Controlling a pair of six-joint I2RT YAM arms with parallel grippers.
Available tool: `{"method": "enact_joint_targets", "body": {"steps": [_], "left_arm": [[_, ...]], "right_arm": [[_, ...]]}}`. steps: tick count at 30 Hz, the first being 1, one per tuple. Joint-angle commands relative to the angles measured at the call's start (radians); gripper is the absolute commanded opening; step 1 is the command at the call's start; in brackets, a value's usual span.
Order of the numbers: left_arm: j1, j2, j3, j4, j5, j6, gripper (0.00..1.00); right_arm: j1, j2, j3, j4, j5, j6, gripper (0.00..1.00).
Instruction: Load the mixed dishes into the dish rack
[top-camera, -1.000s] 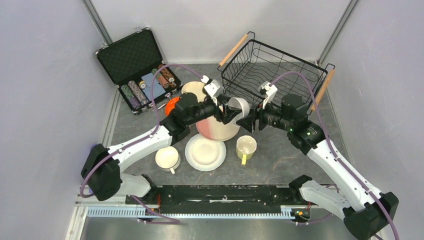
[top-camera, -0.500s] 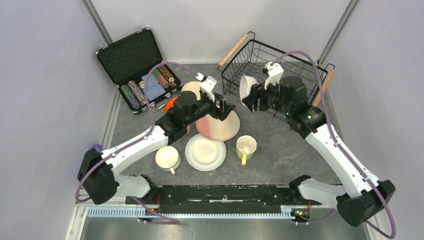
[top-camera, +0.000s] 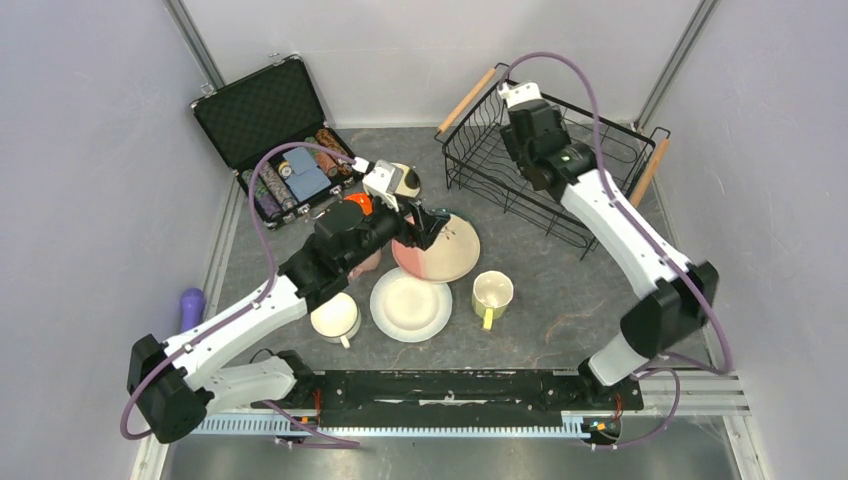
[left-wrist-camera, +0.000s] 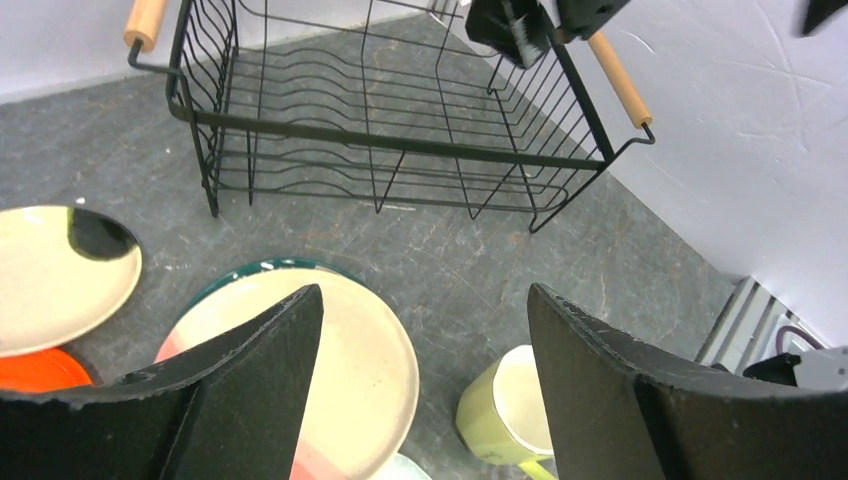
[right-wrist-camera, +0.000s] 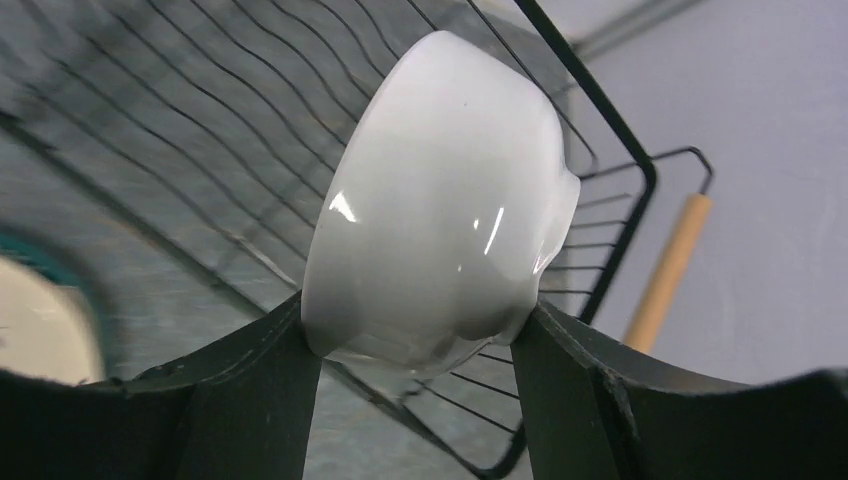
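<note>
My right gripper (right-wrist-camera: 418, 318) is shut on the small white bowl (right-wrist-camera: 440, 190), held tilted above the black wire dish rack (right-wrist-camera: 620, 150). From above, the right gripper (top-camera: 520, 130) is over the rack's (top-camera: 590, 115) far left part and its wrist hides the bowl. My left gripper (left-wrist-camera: 425, 295) is open and empty over the pink-cream plate (left-wrist-camera: 360, 370), next to the yellow-green mug (left-wrist-camera: 510, 400). It shows from above too (top-camera: 425, 222). A white plate (top-camera: 410, 303), a white mug (top-camera: 335, 316), an orange plate (top-camera: 345, 205) and a cream spotted plate (left-wrist-camera: 60, 275) lie on the table.
A teal rim (left-wrist-camera: 250, 268) shows under the pink-cream plate. The open black case (top-camera: 265, 115) with poker chips and a blue card box stands at the back left. A purple object (top-camera: 192, 300) lies by the left wall. Walls close in on both sides.
The bowl passed from my left gripper to my right gripper. The right arm carried it up and back over the rack. The left gripper opened and drew back to the left.
</note>
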Motion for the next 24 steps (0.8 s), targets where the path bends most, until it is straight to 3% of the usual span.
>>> {"method": "enact_joint_targets", "body": {"steps": [1,8,18,24], "left_arm": [[-0.004,-0.049,-0.04,-0.034,0.004,-0.082,0.8],[-0.004,-0.111,-0.078,-0.107,0.084,-0.117,0.79],[-0.004,-0.191,-0.121,-0.212,0.101,-0.078,0.8],[-0.004,-0.223,-0.112,-0.28,0.117,-0.041,0.8]], "right_arm": [[-0.005,0.102,0.021,-0.052,0.326,-0.178,0.24],[-0.053,0.29,0.006,0.031,0.44,-0.286,0.19],[-0.19,0.488,0.047,0.144,0.415,-0.391,0.22],[-0.239,0.593,0.053,0.288,0.487,-0.499,0.22]]}}
